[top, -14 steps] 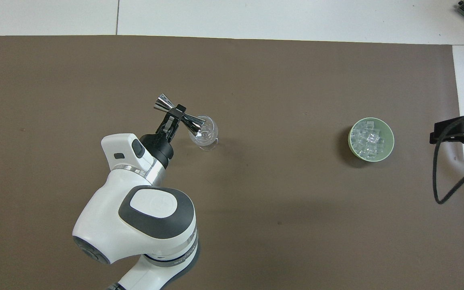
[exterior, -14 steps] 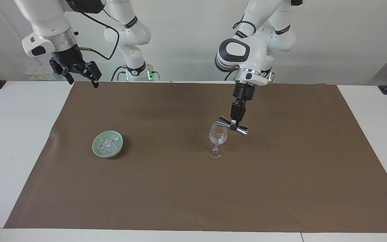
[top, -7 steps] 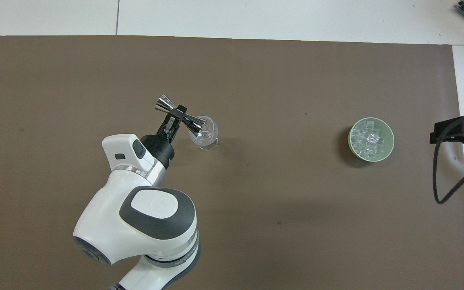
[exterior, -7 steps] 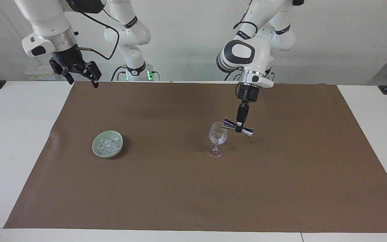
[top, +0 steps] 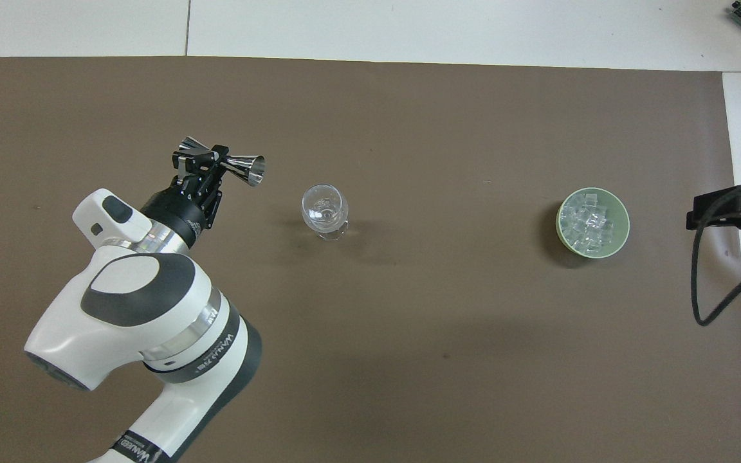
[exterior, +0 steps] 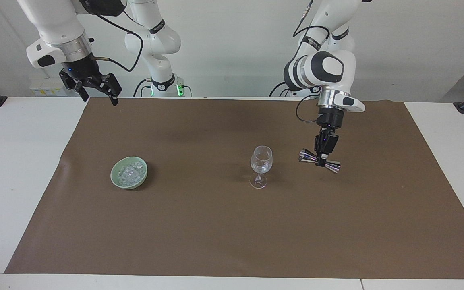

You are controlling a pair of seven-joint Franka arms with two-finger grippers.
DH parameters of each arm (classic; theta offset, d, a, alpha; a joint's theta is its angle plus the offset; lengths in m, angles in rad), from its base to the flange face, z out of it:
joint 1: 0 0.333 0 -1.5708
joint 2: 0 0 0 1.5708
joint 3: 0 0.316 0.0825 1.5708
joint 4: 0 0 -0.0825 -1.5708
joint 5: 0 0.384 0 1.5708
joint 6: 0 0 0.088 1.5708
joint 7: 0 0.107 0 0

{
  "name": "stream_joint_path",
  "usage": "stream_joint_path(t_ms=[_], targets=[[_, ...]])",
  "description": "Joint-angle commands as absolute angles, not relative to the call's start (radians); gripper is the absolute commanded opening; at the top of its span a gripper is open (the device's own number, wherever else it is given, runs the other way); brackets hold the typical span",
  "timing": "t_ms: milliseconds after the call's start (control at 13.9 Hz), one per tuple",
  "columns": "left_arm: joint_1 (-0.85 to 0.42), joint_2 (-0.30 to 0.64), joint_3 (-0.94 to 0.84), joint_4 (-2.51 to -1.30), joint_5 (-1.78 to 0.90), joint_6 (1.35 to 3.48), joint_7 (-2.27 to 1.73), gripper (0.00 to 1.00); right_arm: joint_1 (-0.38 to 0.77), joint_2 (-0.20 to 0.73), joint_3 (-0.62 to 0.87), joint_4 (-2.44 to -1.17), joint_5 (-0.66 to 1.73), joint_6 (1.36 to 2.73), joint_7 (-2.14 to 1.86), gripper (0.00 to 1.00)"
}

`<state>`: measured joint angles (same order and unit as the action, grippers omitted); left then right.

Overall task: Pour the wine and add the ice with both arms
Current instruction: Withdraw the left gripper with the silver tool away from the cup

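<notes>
A clear stemmed wine glass (exterior: pixel 261 167) (top: pixel 325 211) stands upright mid-mat. My left gripper (exterior: pixel 321 161) (top: pixel 206 161) is shut on the waist of a silver double-ended jigger (exterior: pixel 320 160) (top: pixel 219 162), held sideways in the air over the mat beside the glass, toward the left arm's end. The ice (exterior: pixel 130 172) (top: pixel 590 222) is a heap of small clear chunks in a green bowl (exterior: pixel 116 179) (top: pixel 562 207) toward the right arm's end. My right gripper (exterior: pixel 97 90) (top: pixel 731 211) waits open and empty, high over the mat's edge near its base.
A brown mat (exterior: pixel 232 233) (top: pixel 409 360) covers most of the white table (exterior: pixel 10 169). A black cable (top: pixel 705 283) hangs from the right arm over the mat's edge.
My left gripper has carried the jigger away from over the glass toward the left arm's end of the table. The right arm has not moved.
</notes>
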<state>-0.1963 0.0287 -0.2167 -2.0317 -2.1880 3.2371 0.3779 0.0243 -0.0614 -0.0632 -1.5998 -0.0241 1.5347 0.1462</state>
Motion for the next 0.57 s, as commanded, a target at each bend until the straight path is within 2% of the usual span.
stream_joint_path(t_ms=[0,359,502], targets=[[-0.091,-0.083,-0.221,-2.179,-2.214,3.099,0.307,0.0,0.014,-0.084,-0.058,-1.621,-0.002,1.525,0.13,1.0],[0.063,-0.173,-0.196,-2.337,-2.214,2.907,0.123,0.0,0.014,-0.084,-0.058,-1.621,-0.002,1.525,0.13,1.0],[0.084,-0.19,-0.137,-2.396,-2.212,2.815,0.06,0.0,0.014,-0.084,-0.058,-1.621,-0.002,1.525,0.13,1.0]])
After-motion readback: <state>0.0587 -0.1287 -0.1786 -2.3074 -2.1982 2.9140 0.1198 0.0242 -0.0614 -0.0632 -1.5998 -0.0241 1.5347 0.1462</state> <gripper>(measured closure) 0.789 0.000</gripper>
